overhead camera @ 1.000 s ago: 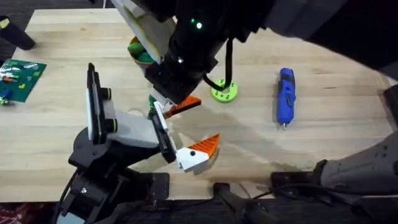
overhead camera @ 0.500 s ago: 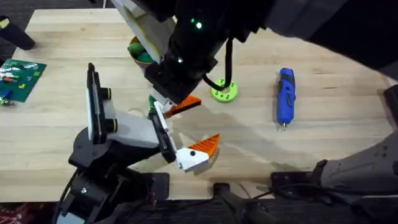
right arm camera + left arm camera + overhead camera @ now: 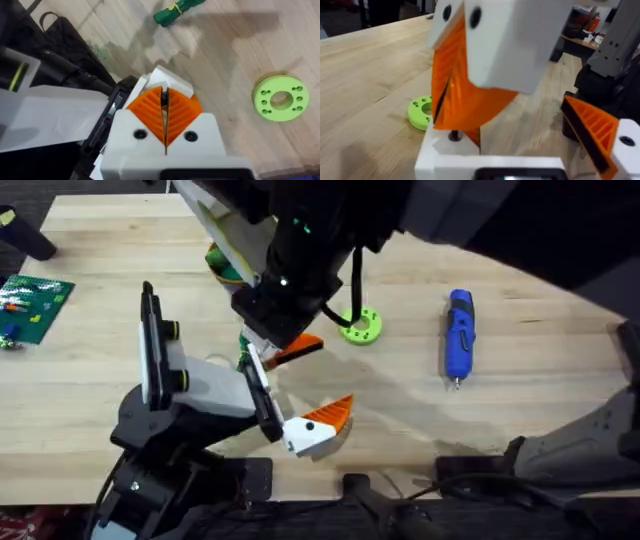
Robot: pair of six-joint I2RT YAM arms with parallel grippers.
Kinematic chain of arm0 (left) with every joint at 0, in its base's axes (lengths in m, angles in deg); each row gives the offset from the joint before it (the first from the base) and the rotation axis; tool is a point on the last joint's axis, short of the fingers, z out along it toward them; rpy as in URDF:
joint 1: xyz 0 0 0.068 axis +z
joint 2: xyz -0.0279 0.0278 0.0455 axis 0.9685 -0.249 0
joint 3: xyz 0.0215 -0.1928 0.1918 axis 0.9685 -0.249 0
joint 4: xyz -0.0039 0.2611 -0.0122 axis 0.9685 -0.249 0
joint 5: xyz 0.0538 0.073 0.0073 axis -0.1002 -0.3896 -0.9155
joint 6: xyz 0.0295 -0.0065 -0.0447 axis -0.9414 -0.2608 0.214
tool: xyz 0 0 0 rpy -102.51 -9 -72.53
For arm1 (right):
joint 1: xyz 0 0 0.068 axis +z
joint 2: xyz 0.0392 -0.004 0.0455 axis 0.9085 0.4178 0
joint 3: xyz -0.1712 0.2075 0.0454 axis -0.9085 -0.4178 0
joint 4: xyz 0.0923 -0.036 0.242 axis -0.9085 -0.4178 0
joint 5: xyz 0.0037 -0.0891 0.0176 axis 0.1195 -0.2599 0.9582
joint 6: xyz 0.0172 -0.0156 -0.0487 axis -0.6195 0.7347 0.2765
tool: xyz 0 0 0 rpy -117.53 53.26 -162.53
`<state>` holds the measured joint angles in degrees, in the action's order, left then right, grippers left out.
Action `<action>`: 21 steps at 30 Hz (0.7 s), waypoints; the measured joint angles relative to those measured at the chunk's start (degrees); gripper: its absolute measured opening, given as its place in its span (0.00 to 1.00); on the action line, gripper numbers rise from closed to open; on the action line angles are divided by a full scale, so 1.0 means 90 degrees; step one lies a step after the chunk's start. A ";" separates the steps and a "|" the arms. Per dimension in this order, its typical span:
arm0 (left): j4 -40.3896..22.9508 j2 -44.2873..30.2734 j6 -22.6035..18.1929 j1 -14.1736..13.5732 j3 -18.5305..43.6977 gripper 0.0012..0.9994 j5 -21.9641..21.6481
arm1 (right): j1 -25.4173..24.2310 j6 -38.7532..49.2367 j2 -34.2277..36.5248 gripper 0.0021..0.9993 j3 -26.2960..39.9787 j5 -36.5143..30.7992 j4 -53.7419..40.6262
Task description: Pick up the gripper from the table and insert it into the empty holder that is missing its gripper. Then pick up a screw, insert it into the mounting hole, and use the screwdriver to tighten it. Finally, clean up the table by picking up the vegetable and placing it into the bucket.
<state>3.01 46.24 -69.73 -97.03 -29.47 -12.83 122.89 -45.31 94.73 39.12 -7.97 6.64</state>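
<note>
Shifted slightly left and far since a second ago, the right end effector (image 3: 164, 107) hangs over the stand, its orange pads clenched on a screw at the mounting hole of the gripper (image 3: 300, 346), which sits in the far end of the holder (image 3: 252, 370). Insertion looks to be the step in hand; the next move probably calls for seating the screw in the mounting hole and tightening it with the screwdriver. Counted on the bench (image 3: 540, 410): one screwdriver (image 3: 459, 335) at right, one lime-green disc (image 3: 360, 326), one green vegetable (image 3: 177, 10), one bucket (image 3: 215, 258) at the far side, and two mounted orange tips (image 3: 325, 420); a screw can be made out between the right end effector's pads
</note>
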 joint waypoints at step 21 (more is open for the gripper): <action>-0.0007 -0.0002 0.0143 0.0000 0.0000 0.98 -0.0002 | 0.0000 0.0000 0.0124 0.01 0.0104 0.0000 -0.0147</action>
<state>2.94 46.22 -68.44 -97.03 -29.47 -12.85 122.89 -45.31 95.85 40.06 -7.97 5.32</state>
